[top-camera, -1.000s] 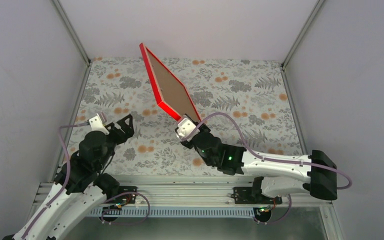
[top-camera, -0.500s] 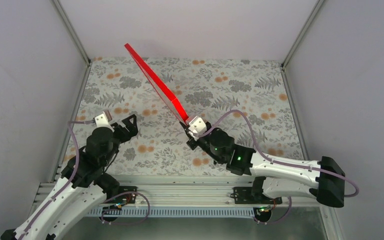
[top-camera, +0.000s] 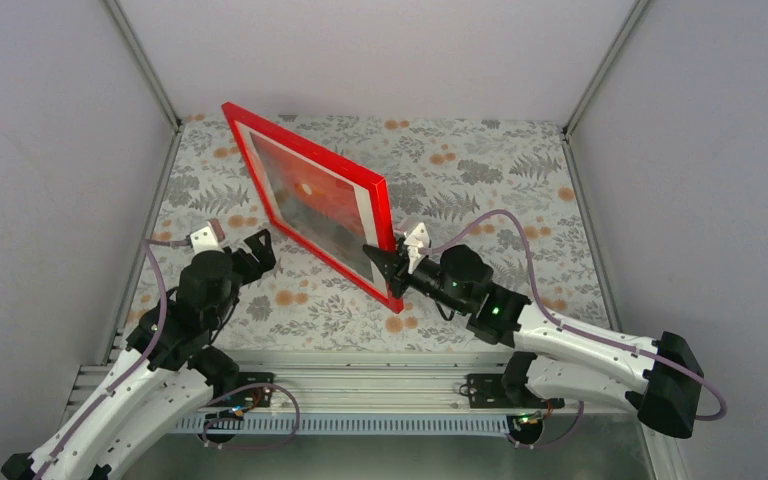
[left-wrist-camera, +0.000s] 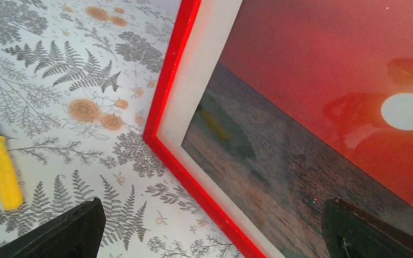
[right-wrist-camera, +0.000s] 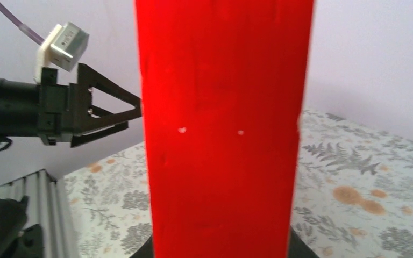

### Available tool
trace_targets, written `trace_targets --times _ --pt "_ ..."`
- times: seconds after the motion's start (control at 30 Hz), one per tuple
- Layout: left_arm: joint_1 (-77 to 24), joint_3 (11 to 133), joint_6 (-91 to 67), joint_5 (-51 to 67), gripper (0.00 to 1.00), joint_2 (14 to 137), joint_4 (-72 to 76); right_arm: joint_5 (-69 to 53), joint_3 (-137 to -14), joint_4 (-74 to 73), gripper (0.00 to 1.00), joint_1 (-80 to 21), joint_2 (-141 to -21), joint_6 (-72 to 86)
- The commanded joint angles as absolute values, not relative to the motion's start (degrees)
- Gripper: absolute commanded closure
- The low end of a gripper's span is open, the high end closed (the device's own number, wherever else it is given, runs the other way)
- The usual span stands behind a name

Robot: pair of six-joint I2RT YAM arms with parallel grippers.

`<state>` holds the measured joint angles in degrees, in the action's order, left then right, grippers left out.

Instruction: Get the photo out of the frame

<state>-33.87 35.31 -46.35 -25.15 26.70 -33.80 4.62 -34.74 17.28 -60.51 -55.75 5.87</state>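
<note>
The red frame (top-camera: 305, 143) stands on edge and tilted over the table's middle, its glazed front turned toward the left arm. Behind the glass sits the photo (top-camera: 312, 203), a red sunset with a white sun over dark water, bordered by a white mat (left-wrist-camera: 204, 80). My right gripper (top-camera: 386, 262) is shut on the frame's right side; in the right wrist view the red edge (right-wrist-camera: 223, 134) fills the middle and hides the fingers almost wholly. My left gripper (top-camera: 251, 250) hangs open just in front of the frame's lower left corner (left-wrist-camera: 151, 135), with the photo (left-wrist-camera: 322, 107) close ahead, touching nothing.
A yellow-handled tool (left-wrist-camera: 1, 172) lies on the floral tablecloth (top-camera: 480, 180) left of the frame. Grey walls close in the back and both sides. The left arm's open gripper (right-wrist-camera: 102, 105) shows beside the frame in the right wrist view.
The right gripper has turned the frame from showing its brown back, through edge-on, to showing the photo side. The left gripper has crept slightly toward the frame.
</note>
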Motion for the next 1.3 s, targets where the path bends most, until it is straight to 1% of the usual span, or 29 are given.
trace_targets --times 0.0,0.23,0.43,0.63,0.73,0.87,1.07,1.27 --pt "-33.8 37.9 -46.1 -28.5 0.0 26.7 -36.0 -7.3 -34.8 18.9 0.96 -58.3 -55.0 14.2" --pt "-33.8 39.2 -45.7 -29.7 0.0 27.4 -38.3 -14.3 -35.4 15.1 0.96 -51.8 -56.2 22.6" --pt "-33.8 41.0 -44.5 -30.0 0.0 30.4 -39.6 -25.1 -36.8 7.4 0.96 -42.4 -57.5 28.0" --pt "-33.7 41.3 -43.8 -29.3 0.0 34.1 -39.1 -37.9 -36.9 -0.9 0.96 -32.8 -59.1 28.2" --pt "-33.8 41.5 -42.9 -29.4 0.0 36.7 -39.1 -45.0 -35.3 -2.1 0.96 -29.2 -60.2 27.6" --pt "-33.5 41.9 -42.1 -31.0 0.0 39.5 -39.0 -51.1 -32.7 -3.2 0.96 -26.3 -61.2 26.0" --pt "-30.1 43.9 -38.2 -29.1 0.0 46.3 -37.6 -55.6 -30.5 -5.7 0.96 -22.8 -63.1 24.9" --pt "-22.9 42.6 -35.6 -22.8 0.0 50.2 -35.8 -52.5 -29.5 -12.7 0.96 -19.8 -66.6 20.8"
